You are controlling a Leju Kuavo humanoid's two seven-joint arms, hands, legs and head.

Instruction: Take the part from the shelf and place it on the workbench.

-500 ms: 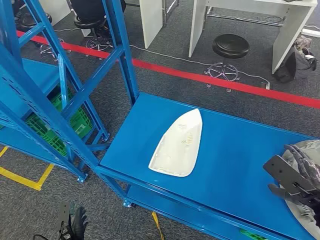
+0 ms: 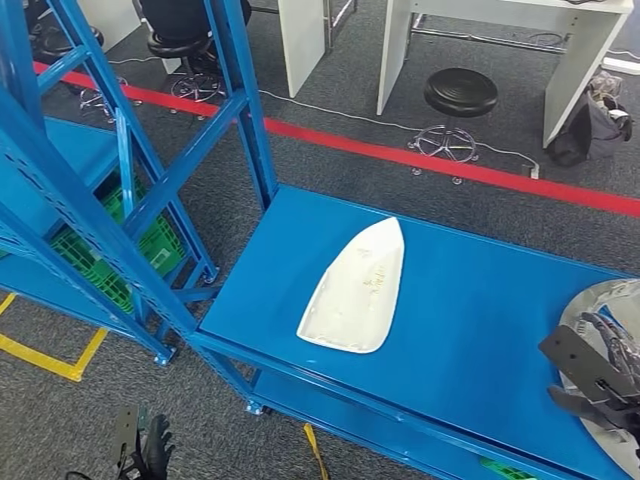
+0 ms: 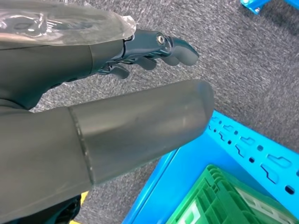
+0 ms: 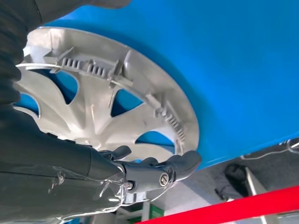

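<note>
Silver plastic spoked wheel cover (image 4: 105,100) on blue metal shelf (image 2: 468,330): my right robot hand (image 2: 596,385) reaches beside it, ungrasped; next, close around its rim. Left robot hand (image 3: 105,93) released.

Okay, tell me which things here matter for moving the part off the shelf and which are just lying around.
Job:
wheel cover, silver, lying on the shelf
blue shelf
right hand, over the wheel cover
left hand, hanging low, holding nothing

Lying about:
white shell on the shelf
green crate
black stool
</note>
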